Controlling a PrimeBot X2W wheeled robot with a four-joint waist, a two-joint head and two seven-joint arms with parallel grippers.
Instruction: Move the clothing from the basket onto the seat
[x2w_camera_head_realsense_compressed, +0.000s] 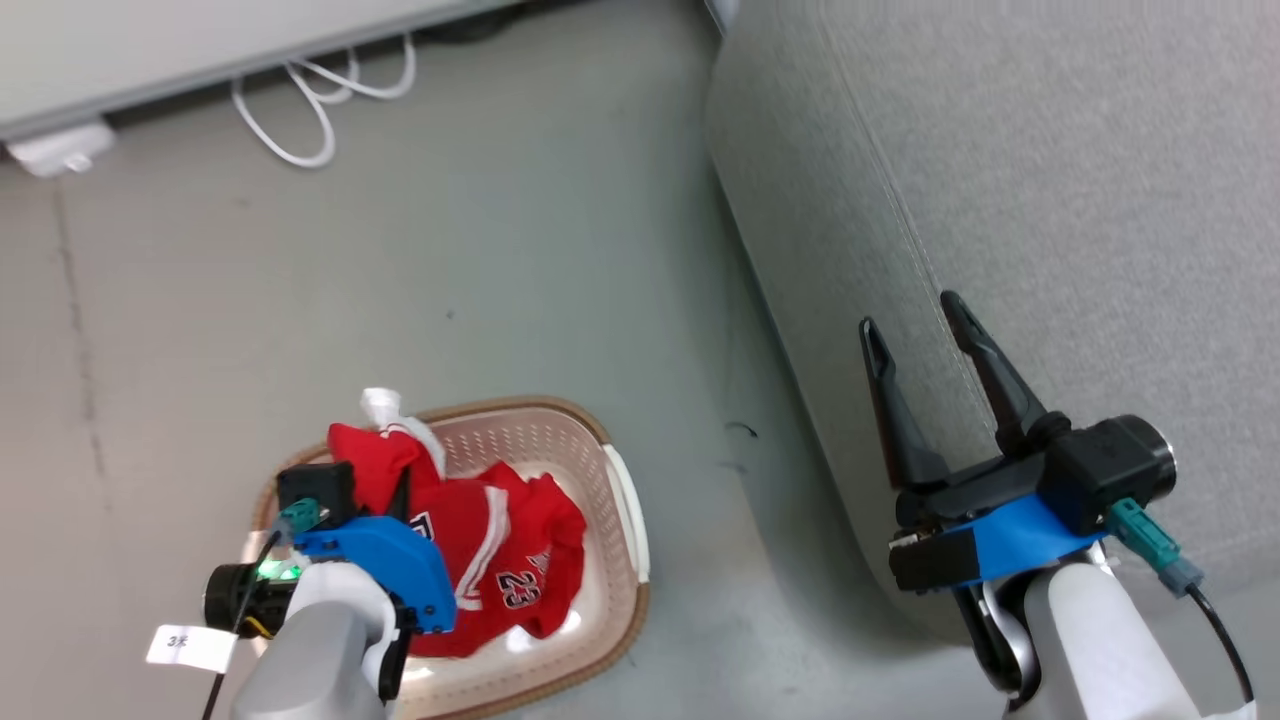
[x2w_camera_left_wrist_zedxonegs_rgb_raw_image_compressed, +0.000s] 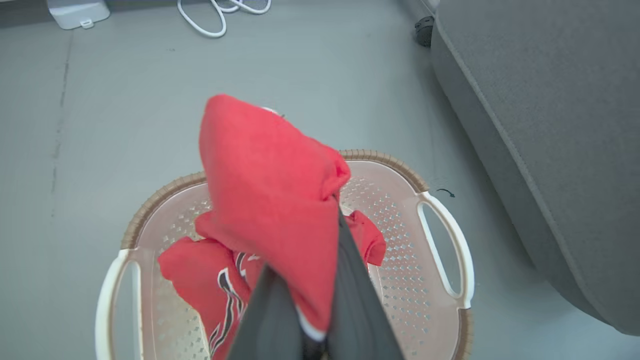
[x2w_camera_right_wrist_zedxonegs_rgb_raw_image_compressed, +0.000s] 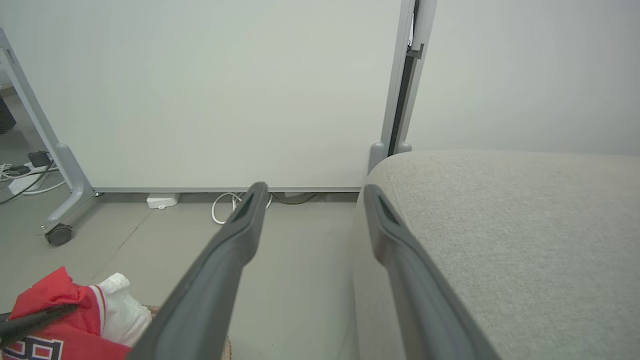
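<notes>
Grey floor (x2w_camera_head_realsense_compressed: 500, 250) runs under everything here. Nearest, the left claw (x2w_camera_left_wrist_zedxonegs_rgb_raw_image_compressed: 332, 212) is clenched on a fold of the red clothing (x2w_camera_left_wrist_zedxonegs_rgb_raw_image_compressed: 270, 200). The fold is drawn up into a peak above the basket (x2w_camera_left_wrist_zedxonegs_rgb_raw_image_compressed: 385, 160), and the rest of the pile trails down onto the basket's bottom. The basket stands on the floor near the seat (x2w_camera_left_wrist_zedxonegs_rgb_raw_image_compressed: 550, 125), but apart from it. The right claw (x2w_camera_head_realsense_compressed: 910, 315) hangs over the seat's near edge, spread wide and empty.

The cloth looks thin, slack and light. It should drape and swing rather than keep any shape, and its smooth knit could slide out of a shallow pinch. The pieces lie tangled, so lifting one may drag up a second, or snag it on the basket's rim. A bunched fold or a striped hem band seems a surer hold than a single layer.

The left wrist view shows the pinch itself: cloth draped over one finger (x2w_camera_left_wrist_zedxonegs_rgb_raw_image_compressed: 355, 290), and the handle slots and holes in the basket's wall. The head view shows the number 23, a white scrap of lining (x2w_camera_head_realsense_compressed: 380, 405) at the peak, and a white cable (x2w_camera_head_realsense_compressed: 320, 100) at the floor's far edge. The right wrist view shows the seat's bare top (x2w_camera_right_wrist_zedxonegs_rgb_raw_image_compressed: 500, 225), a pale wall (x2w_camera_right_wrist_zedxonegs_rgb_raw_image_compressed: 225, 100) beyond it, and a caster wheel (x2w_camera_right_wrist_zedxonegs_rgb_raw_image_compressed: 57, 234).
</notes>
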